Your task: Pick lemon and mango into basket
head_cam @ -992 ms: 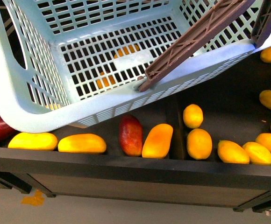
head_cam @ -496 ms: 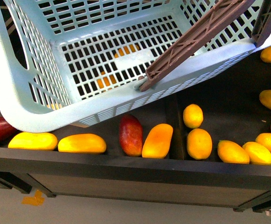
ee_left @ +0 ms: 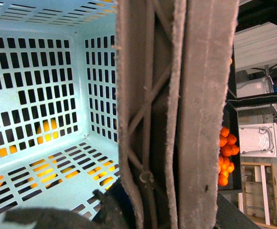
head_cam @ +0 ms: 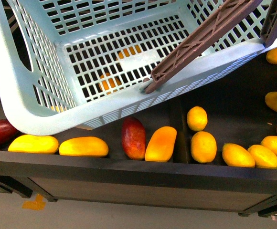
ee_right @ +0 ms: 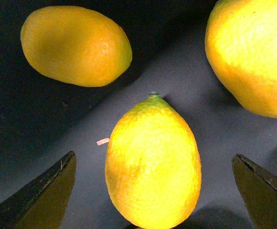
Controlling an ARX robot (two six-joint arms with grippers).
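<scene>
The pale turquoise basket [head_cam: 129, 107] hangs tilted above the fruit shelf, and fruit shows through its lattice. My left gripper [ee_left: 143, 210] is shut on the basket's brown handle [ee_left: 176, 114], which also shows in the front view [head_cam: 200, 43]. My right gripper [ee_right: 154, 156] is open, its fingers [ee_right: 47, 191] on both sides of a lemon [ee_right: 153, 162] on the dark shelf without touching it. Plain yellow mangoes [head_cam: 83, 146] [head_cam: 33, 143] lie at the shelf's front left, partly under the basket. More lemons [head_cam: 203, 146] lie to the right.
A red mango [head_cam: 133, 137] and an orange-yellow one [head_cam: 161, 143] lie mid-shelf. Two more lemons [ee_right: 76, 45] [ee_right: 253, 52] lie close to the one between my right fingers. Tangerines [ee_left: 227, 152] are piled beyond the basket. The shelf's raised front edge [head_cam: 129, 174] runs along the fruit.
The basket has shifted slightly to the right. A dark part has come in at the front view's right edge over a lemon there.
</scene>
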